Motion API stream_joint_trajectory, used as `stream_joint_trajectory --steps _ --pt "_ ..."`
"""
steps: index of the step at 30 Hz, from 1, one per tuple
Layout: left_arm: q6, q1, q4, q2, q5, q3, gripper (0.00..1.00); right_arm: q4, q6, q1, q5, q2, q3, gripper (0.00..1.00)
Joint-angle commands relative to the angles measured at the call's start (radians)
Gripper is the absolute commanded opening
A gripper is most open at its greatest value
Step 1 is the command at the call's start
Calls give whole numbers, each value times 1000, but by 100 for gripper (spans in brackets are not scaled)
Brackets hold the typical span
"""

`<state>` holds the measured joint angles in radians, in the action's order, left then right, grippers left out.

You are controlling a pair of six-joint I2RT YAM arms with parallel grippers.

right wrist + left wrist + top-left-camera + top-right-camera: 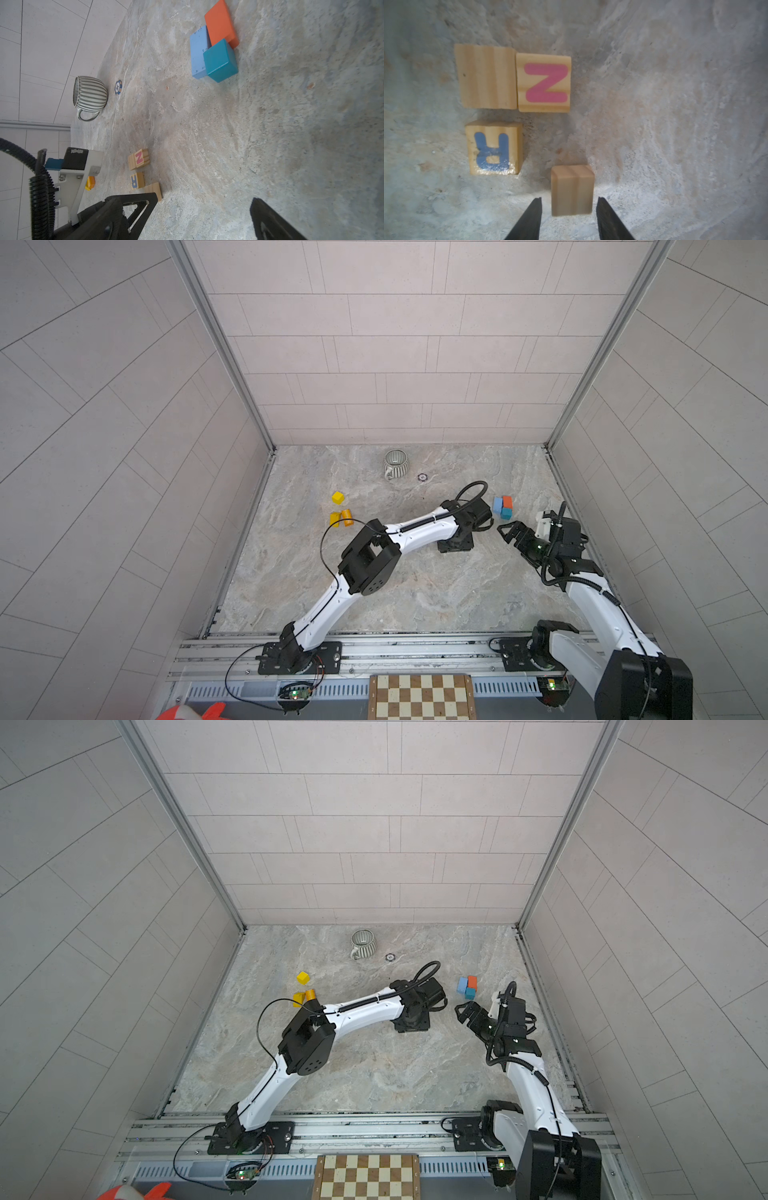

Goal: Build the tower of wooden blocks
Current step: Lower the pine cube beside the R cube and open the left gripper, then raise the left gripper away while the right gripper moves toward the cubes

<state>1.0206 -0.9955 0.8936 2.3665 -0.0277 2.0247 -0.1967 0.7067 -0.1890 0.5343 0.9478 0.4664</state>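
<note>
Left pincer (pixel 569 199): pointing down at the surface (pixel 415 593), jaws partly apart, 1 finger on each side of a plain wood block (pixel 572 190). A gap shows on both sides, so I read it as gripping nothing; that block sits on the surface. Past it I count 3 more wood blocks: an R block (pixel 494 148) with a blue letter, a pink-letter block (pixel 544 83), and a second plain block (pixel 486 76) pressed side to side against the pink-letter block. Both top views hide these 4 under the left arm's wrist. Right pincer (pixel 202 202): jaws wide, nothing between them, near the right wall. Blue-and-orange group, close to the right pincer in both top views: 1 light blue block (pixel 198 54), 1 orange-red block (pixel 220 22), 1 teal cube (pixel 220 60), all touching; whether any rests on another I cannot tell. Yellow group, left of centre: 1 yellow cube (pixel 338 497) alone, and near it 1 yellow piece (pixel 335 519) touching 1 orange cylinder (pixel 347 517). Tower: not yet standing; its blocks lie in these 3 groups, well apart. Other items: 1 grey ribbed cup (pixel 395 464) near the back wall, 1 small chip (pixel 422 477) just beside it, 1 chessboard (pixel 422 697) at the front edge.
</note>
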Motion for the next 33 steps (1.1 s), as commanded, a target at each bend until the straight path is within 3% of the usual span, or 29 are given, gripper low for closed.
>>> stream_joint_trajectory --steps 1,7,11,16,22,28,33 --pt "-7 0 29 16 -17 25 50 8 -8 -3 2 -13 -14 98" --pt "-19 -3 42 -39 -32 19 55 -7 -19 -3 -3 -15 -13 96" --pt "-36 -2 53 -113 -62 -7 59 -15 -17 -3 0 -17 -14 89" --pt "-54 -2 47 -227 -94 -86 62 -24 -19 -3 10 -31 -20 66" --pt "-68 22 -27 -383 -87 -275 63 -39 -48 3 33 -36 -35 20" --pt "-90 68 -118 -545 -81 -508 63 -51 -85 55 53 22 -25 6" --pt "-105 121 -226 -650 -59 -698 63 -23 -91 161 9 99 -15 4"
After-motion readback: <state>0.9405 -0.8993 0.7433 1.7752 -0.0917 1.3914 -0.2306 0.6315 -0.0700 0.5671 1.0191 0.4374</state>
